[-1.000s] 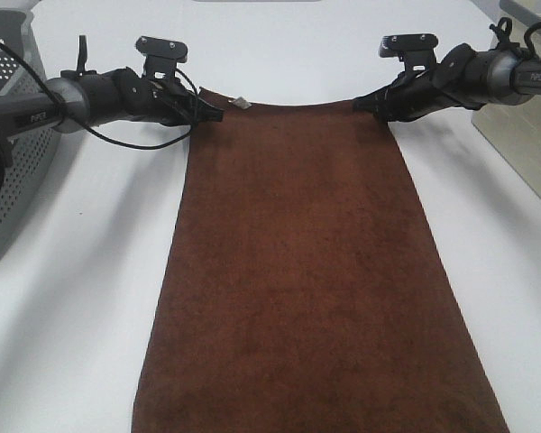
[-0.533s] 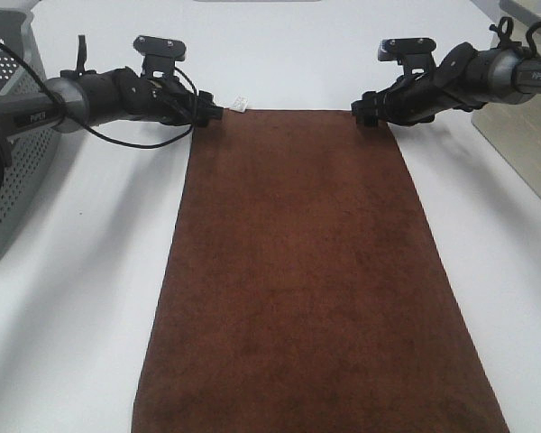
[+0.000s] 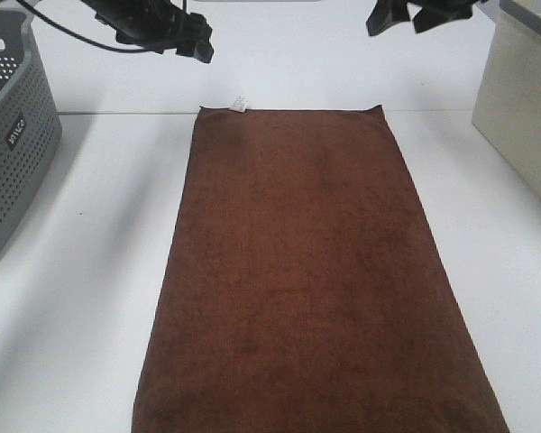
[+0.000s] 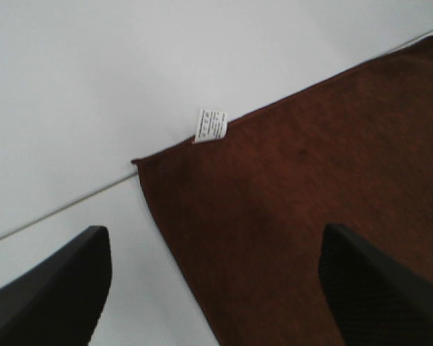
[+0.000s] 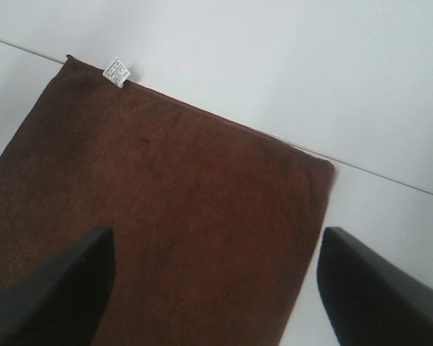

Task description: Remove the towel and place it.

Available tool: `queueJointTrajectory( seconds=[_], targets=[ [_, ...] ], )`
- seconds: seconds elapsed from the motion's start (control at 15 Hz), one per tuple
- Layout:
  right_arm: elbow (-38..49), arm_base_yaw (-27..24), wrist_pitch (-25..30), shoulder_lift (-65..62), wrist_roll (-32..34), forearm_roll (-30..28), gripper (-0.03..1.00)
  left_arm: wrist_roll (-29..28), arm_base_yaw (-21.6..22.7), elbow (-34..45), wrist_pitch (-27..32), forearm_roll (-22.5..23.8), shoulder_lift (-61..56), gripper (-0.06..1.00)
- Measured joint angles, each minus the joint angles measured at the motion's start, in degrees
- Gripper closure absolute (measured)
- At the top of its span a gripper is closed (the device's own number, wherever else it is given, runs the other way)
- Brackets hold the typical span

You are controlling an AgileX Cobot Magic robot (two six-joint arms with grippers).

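Observation:
The dark brown towel (image 3: 307,271) lies flat and spread out on the white table, running from the far middle to the near edge. Its small white tag (image 3: 239,103) sits at the far left corner. My left gripper (image 3: 198,41) is open and empty, raised above and left of that corner. My right gripper (image 3: 388,16) is open and empty, raised above the far right corner. The left wrist view shows the towel (image 4: 325,194) and tag (image 4: 211,125) between open fingers. The right wrist view shows the towel (image 5: 166,194) and its far corner below open fingers.
A grey perforated basket (image 3: 13,144) stands at the left edge of the table. A beige box (image 3: 521,104) stands at the right edge. Bare white table (image 3: 81,298) flanks the towel on both sides.
Both grippers have let go of the towel's far corners and risen up and away. The towel's far edge has dropped flat onto the table.

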Motion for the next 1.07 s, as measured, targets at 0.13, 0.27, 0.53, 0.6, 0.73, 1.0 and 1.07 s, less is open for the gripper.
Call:
queueJointTrajectory(
  seconds=[0.13,0.27,0.53,0.6,0.73,1.0,1.07],
  targets=[
    [0.0,-0.86,3.78,-5.33,5.56,-4.3,0.22,-6.3,0.34,-0.06,5.44,5.96,-4.07,0.18],
    [0.0,-5.1,7.73,-10.94,10.89,-6.76,0.22,-13.41,2.75,-0.06,10.49,13.41,-9.68,0.1],
    [0.0,-11.06,18.85,-18.28,13.06,-10.89,0.22,-16.56,9.17,-0.11,20.45,17.25,-18.39,0.05],
    [0.29,-11.06,19.82,-20.0,13.06,-11.97,0.22,-16.27,10.2,0.57,22.46,17.25,-20.28,0.05],
    [5.67,-11.06,20.0,-26.41,13.06,-12.38,0.22,-15.64,12.15,6.36,23.38,17.25,-25.55,0.05],
    [32.2,-11.06,20.23,-50.76,16.33,-12.26,0.22,-16.5,13.06,33.69,14.73,16.84,-45.84,0.05],
    [39.3,-11.06,20.11,-56.72,17.48,-12.32,0.22,-17.19,13.06,42.06,11.06,16.62,-52.65,0.05]
  ],
)
